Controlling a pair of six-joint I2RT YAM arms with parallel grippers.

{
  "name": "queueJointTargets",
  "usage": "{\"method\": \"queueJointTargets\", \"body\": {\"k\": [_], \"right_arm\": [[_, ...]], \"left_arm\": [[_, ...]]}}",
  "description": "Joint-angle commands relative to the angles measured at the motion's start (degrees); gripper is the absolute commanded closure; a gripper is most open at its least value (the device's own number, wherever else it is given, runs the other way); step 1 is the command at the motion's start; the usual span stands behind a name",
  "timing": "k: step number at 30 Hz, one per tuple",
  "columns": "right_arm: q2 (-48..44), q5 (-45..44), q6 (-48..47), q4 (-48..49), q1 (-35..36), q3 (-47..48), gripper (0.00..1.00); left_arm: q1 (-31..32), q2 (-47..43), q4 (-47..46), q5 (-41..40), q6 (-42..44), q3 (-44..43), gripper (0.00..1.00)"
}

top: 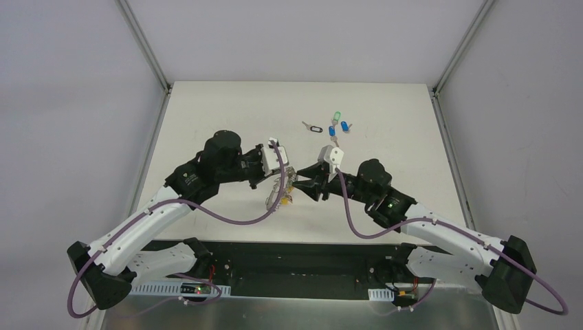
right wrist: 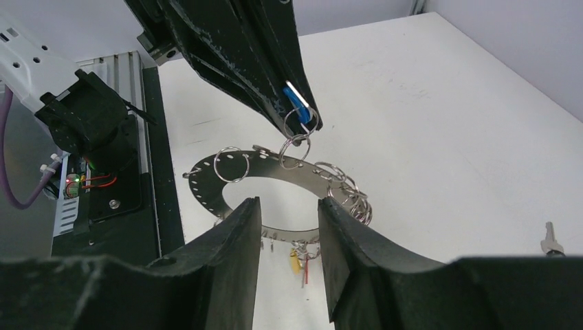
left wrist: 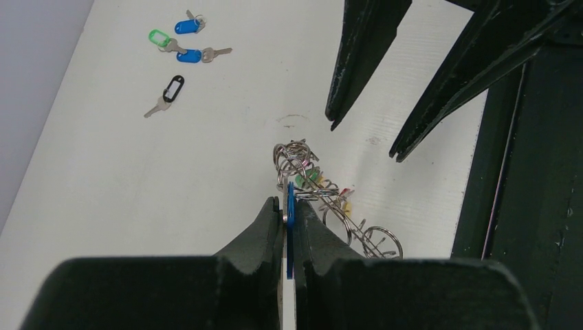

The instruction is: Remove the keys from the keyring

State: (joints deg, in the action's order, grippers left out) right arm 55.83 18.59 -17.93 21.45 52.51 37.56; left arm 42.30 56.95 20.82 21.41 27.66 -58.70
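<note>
With my left tool [left wrist: 287, 204] clamping the blue tag [right wrist: 297, 103] and the keyring [right wrist: 203, 184] dangling just below its tips, I am lining up my open right tool [right wrist: 290, 206] to grip the ring's flat band squarely and steady it.

Bright, even light from overhead, hardly any shadow on the white table [top: 385, 103]. Touch of glare on the keyring [right wrist: 203, 189] just ahead of the right gripper [right wrist: 289, 206]. Own fingers [left wrist: 261, 234] soft-focus and near-black up close in both wrist views, sharper further out.
</note>
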Motion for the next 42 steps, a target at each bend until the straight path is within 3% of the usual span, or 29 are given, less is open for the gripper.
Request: {"method": "queueJointTargets", "body": {"k": [1, 14, 31, 33, 37, 42], "right_arm": [[1.29, 3.87, -3.03, 5.87, 0.48, 3.64, 0.59], [4.78, 10.06, -3.84, 6.21, 1.85, 6.46, 0.66], [7.99, 6.64, -2.6, 10.65, 3.8, 7.62, 0.72], [8.42, 6.23, -2.35, 10.76, 3.95, 7.87, 0.76], [8.64, 3.11, -0.74, 9.99, 4.27, 8.13, 1.0], [7.7, -0.2, 5.67, 7.49, 4.24, 8.99, 1.0]], "left_arm": [[-0.12, -2.18, -1.0, 3.14, -0.53, -3.03, 1.0], [-0.16, -3.63, 0.28, 6.34, 0.79, -3.46, 1.0], [0.02, -3.81, 0.36, 7.62, 0.08, -4.28, 1.0], [0.0, -3.87, 0.36, 7.59, 0.0, -4.41, 1.0], [0.1, -4.24, 0.36, 7.37, 0.34, -4.35, 1.0], [0.1, -5.06, 0.36, 6.97, 3.29, -3.1, 1.0]]}}
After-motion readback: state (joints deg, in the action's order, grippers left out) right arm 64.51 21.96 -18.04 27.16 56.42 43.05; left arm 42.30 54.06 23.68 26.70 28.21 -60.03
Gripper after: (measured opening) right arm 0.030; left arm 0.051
